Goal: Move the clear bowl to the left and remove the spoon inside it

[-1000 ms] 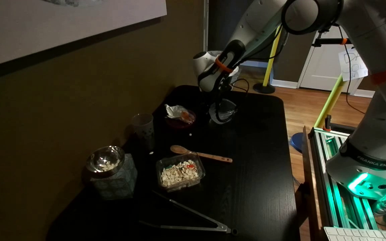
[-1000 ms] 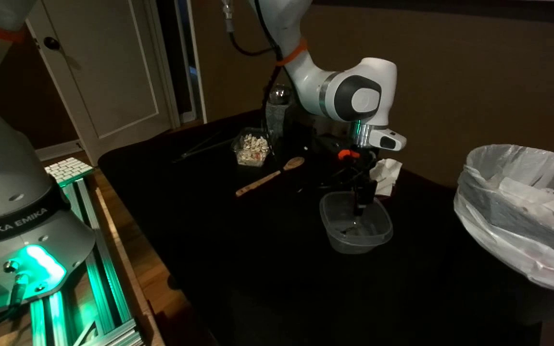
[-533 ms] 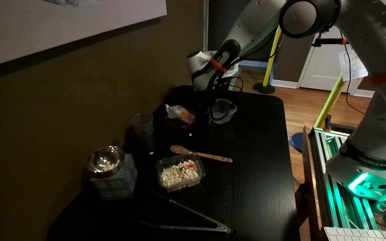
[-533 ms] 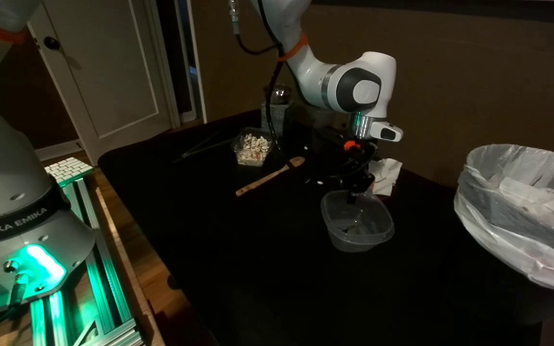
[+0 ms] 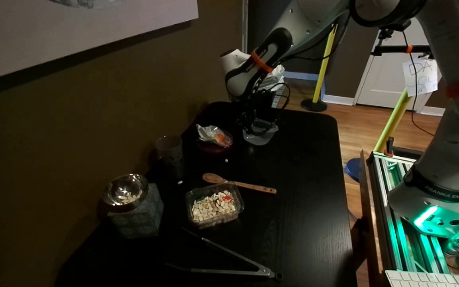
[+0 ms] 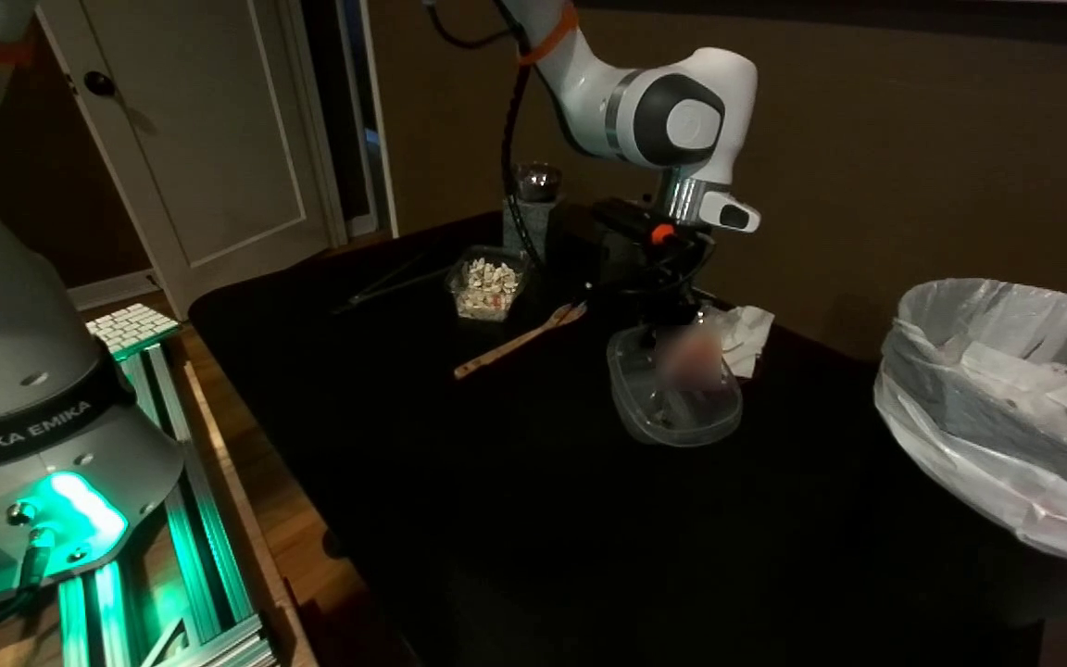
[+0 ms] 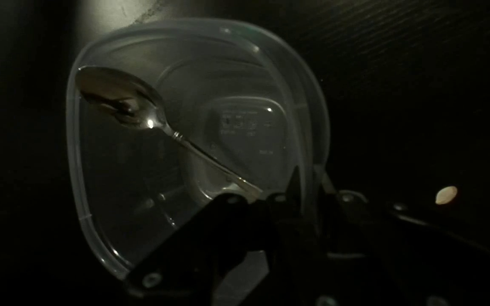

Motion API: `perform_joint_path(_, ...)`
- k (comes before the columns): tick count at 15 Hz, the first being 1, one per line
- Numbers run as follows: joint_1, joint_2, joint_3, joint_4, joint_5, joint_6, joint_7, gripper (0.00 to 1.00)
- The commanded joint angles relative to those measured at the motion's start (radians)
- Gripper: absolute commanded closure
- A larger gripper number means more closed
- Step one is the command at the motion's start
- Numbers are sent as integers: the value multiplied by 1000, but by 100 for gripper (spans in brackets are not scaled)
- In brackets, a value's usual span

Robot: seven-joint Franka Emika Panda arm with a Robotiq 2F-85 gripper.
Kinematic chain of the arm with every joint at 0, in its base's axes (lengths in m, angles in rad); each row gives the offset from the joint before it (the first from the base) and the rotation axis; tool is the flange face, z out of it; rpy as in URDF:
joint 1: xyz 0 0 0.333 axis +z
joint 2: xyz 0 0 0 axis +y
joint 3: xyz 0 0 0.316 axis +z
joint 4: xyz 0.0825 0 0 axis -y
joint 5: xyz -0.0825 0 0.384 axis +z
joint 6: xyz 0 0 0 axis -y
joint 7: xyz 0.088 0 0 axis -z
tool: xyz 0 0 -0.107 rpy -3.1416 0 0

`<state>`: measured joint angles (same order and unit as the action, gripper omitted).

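The clear bowl [image 7: 249, 127] is a see-through tub with rounded corners, filling the middle of the wrist view. My gripper [image 7: 311, 180] is shut on its side wall near the rim, one fingertip inside and one outside. A shiny metal spoon [image 7: 175, 135] lies in the bowl, its handle end hidden behind the dark finger linkage. In both exterior views the gripper [image 6: 665, 326] hangs over the near-wall side of the bowl [image 6: 682, 414]. A blurred pinkish patch covers part of the bowl there. Whether the bowl still touches the table I cannot tell.
A reddish plate with crumpled paper [image 5: 213, 135] sits close beside the bowl. A wooden spoon [image 5: 253, 187], a clear tub of pale chips [image 5: 214, 207], tongs [image 5: 229, 272], a cup [image 5: 170, 151] and a metal bowl [image 5: 126, 195] on a block stand farther off. A lined bin [image 6: 987, 408] is near.
My gripper has shut on the bowl's wall. The arm has risen, and the bowl has shifted with it, higher in the exterior views and seemingly tilted.
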<state>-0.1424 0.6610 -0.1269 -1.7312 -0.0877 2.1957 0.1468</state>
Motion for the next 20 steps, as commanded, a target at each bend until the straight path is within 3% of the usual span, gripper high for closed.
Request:
perform_joint_path(1, 7, -23, -12, -16, 7, -2, -5, 93)
perform_joint_path(3, 8, -25, -13, -13, 7, -2, -5, 93)
perform_joint_path(4, 9, -17, -13, -10, 7, -2, -5, 98)
perform_joint_path(7, 53, 12, -21, -6, -39, -4, 23, 98)
perform_joint_path(12, 206, -45, -38, -172, -211, 40, 124, 98)
perform_joint_path(17, 373, -56, -82, -234, -448, 25, 295, 98)
perform_joint_path(20, 403, -52, -101, -233, -589, 9, 303, 98)
